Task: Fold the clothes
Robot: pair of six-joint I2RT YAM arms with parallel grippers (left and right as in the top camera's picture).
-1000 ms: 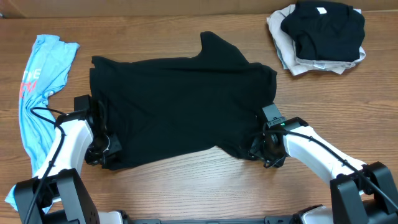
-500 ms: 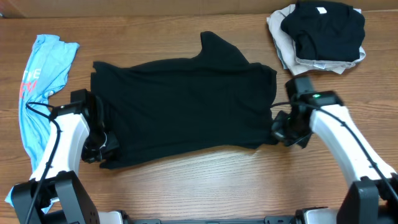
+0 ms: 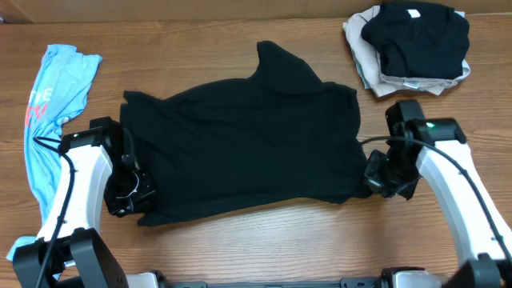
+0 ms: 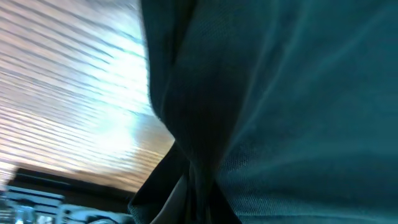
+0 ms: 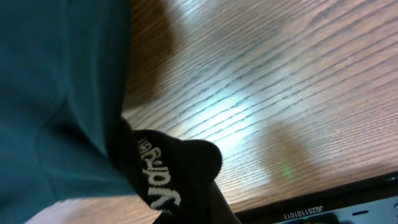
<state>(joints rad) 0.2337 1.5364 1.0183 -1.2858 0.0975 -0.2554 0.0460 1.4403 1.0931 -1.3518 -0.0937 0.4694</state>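
The black shirt [image 3: 240, 152] is lying spread across the middle of the overhead frame on the wooden table [image 3: 240, 244], and both arms are gripping it at the lower corners. At lower left, the left gripper [image 3: 132, 194] is clenching the shirt's bunched left edge. In the left wrist view the dark cloth [image 4: 280, 93] is funnelling down into the jaws at bottom centre. At right of centre, the right gripper [image 3: 370, 178] is pinching the shirt's lower right corner. In the right wrist view a fold of fabric is sitting clamped at the bottom edge, showing white script lettering [image 5: 155, 177]. It is appearing upside down and I'm not able to read it.

The shirt's long axis is running left to right, and one pointed flap [image 3: 276, 60] is poking toward the top of the frame.

A light blue shirt [image 3: 48, 120] is lying crumpled along the left edge, with reddish print too small to read. At upper right a stack of folded clothes [image 3: 412, 44] is sitting with a black piece on top and a small white tag [image 3: 413, 12].
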